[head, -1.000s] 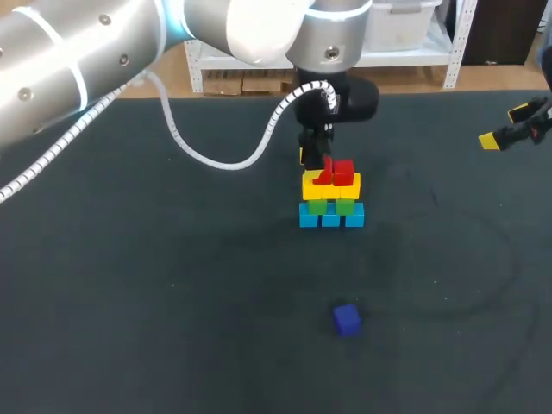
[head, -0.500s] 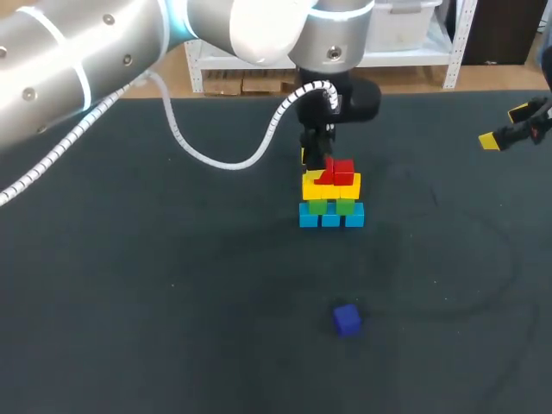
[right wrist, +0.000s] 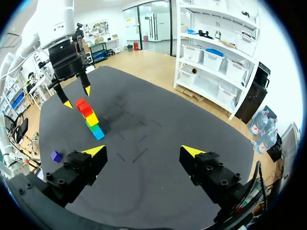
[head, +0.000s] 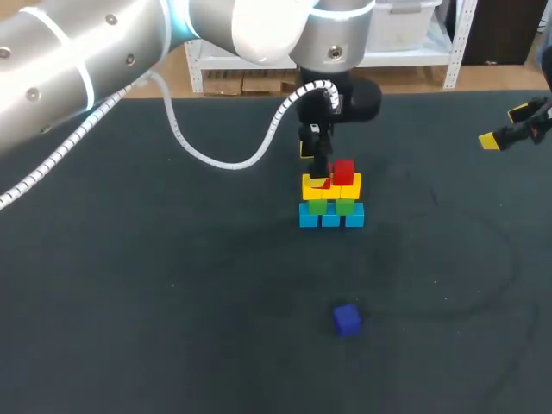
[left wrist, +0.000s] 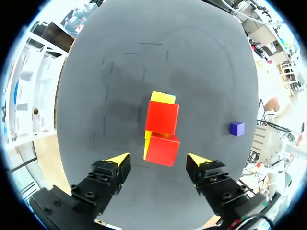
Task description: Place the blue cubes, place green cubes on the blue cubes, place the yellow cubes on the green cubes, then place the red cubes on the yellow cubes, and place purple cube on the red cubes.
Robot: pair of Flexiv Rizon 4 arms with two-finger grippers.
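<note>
Silver-white left arm (head: 78, 69) came in from the left and reached to the middle of the dark table (head: 129, 302). Left gripper (head: 316, 159) hung just over the cubes' top tier, on its left side; in the left wrist view the left gripper (left wrist: 158, 159) stood wide apart with daylight on both sides of the nearer red cube, gripping nothing. Cubes plain and matte, stacked in tiers near the table's middle: three blue cubes (head: 331, 217) in a row on the table, two green cubes (head: 332, 205) on them, yellow cubes (head: 330, 185) above those, red cubes (head: 343, 172) on top. From above, the red cubes (left wrist: 162, 117) lay one behind the other, the nearer one turned slightly askew, with yellow cubes (left wrist: 163, 97) showing past the far one. Purple cube (head: 347, 319) sat alone on the table, well apart from the tiers, towards the near edge; its colour read as deep blue-violet. Right gripper (head: 509, 129) was parked at the far right edge, held wide apart and carrying nothing; its own view, right gripper (right wrist: 142, 151), took in the whole tower with the red cubes (right wrist: 82, 106) on top and the purple cube (right wrist: 56, 155) off to one side. Versus 1.0 s ago: left gripper had opened wider; cubes and right gripper unchanged.
</note>
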